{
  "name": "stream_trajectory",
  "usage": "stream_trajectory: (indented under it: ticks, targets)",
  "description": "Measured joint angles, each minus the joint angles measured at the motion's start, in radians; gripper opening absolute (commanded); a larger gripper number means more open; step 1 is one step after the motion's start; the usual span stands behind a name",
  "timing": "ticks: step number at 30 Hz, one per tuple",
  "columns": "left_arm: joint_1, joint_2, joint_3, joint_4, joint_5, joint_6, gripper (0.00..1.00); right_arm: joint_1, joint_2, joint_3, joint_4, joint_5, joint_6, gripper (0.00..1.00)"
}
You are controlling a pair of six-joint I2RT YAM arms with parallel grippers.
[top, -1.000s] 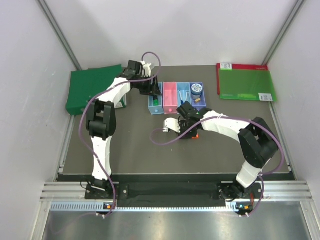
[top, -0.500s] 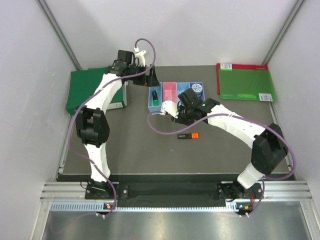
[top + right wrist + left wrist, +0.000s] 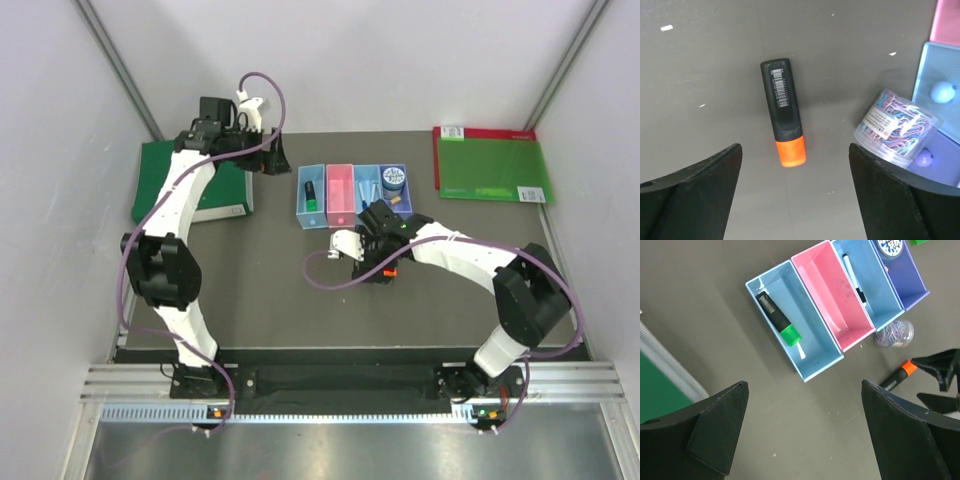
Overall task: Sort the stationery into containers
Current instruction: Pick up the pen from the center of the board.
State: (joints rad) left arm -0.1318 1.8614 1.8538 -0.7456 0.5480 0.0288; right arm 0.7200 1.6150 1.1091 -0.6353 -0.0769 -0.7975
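Note:
The containers (image 3: 340,200) form a row of four trays at the back of the table. A green-capped highlighter (image 3: 777,317) lies in the left light blue tray (image 3: 817,360). A pen (image 3: 855,280) lies in the third tray, and a round tin (image 3: 393,180) sits in the purple one. My left gripper (image 3: 270,155) hangs open and empty, left of the trays. The orange-capped highlighter (image 3: 783,117) lies flat on the table. My right gripper (image 3: 795,172) is open just above its cap end, touching nothing. A clear clip box (image 3: 897,127) stands beside it, in front of the trays.
A green folder (image 3: 190,180) lies at the back left under the left arm. A green red-edged board (image 3: 490,165) lies at the back right. Purple cables loop from both wrists, one (image 3: 320,275) over the table's middle. White walls close in both sides.
The left gripper opened fully and drew back left from the trays, leaving the green-capped highlighter inside. The right gripper went from shut to open, shifted away, then returned over the orange-capped highlighter.

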Motion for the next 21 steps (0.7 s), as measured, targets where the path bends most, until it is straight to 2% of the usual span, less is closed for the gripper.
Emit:
stream_trajectory:
  ticks: [6,17,20,21]
  targets:
    - [0.01,-0.076,-0.008,-0.054,-0.011,0.048,0.99,0.0,0.049,-0.005,0.025,-0.001,-0.024,0.87]
    - [0.033,-0.158,-0.009,-0.134,-0.03,0.122,0.99,-0.014,0.146,0.002,0.014,-0.042,-0.07,0.73]
    - [0.047,-0.176,-0.01,-0.149,-0.045,0.132,0.99,-0.032,0.162,0.02,-0.004,-0.065,-0.084,0.61]
    - [0.052,-0.183,-0.01,-0.152,-0.051,0.134,0.99,-0.039,0.168,0.027,-0.008,-0.071,-0.086,0.47]
